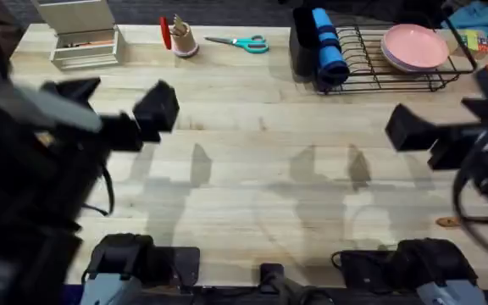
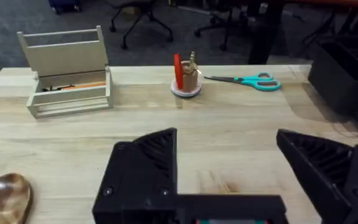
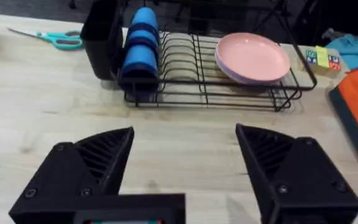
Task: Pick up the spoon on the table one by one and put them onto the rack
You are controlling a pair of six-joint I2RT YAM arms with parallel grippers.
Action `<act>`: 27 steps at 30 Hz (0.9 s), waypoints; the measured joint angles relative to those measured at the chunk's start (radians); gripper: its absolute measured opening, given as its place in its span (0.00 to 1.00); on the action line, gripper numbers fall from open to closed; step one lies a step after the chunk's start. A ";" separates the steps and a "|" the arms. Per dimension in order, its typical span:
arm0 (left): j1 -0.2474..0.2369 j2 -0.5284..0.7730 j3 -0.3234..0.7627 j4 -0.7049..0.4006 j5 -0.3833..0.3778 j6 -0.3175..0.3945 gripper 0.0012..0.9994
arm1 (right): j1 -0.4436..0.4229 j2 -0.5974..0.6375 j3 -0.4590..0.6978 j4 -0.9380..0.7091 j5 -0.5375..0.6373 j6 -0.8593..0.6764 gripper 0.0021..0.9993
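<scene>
Spoon lying on the desk, near the left tool.
Both tools are being held spread and empty above the desk; the right tool is being pointed toward the rack, where pink plates are resting.

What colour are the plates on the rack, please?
Pink plates, clearest in the right wrist view.

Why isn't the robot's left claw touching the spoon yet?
Apart. In the left wrist view, the open left gripper sits away from the spoon, with bare table between them.
</scene>
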 joint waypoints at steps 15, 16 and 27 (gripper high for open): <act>0.000 0.609 0.622 -0.281 0.021 0.000 0.99 | 0.000 0.620 0.634 -0.375 0.000 -0.007 0.99; 0.000 0.639 0.640 -0.283 0.035 0.000 0.99 | 0.000 0.645 0.646 -0.371 0.000 0.014 0.99; 0.000 0.653 0.642 -0.287 0.041 0.000 0.99 | -0.025 0.655 0.647 -0.426 0.012 0.164 0.99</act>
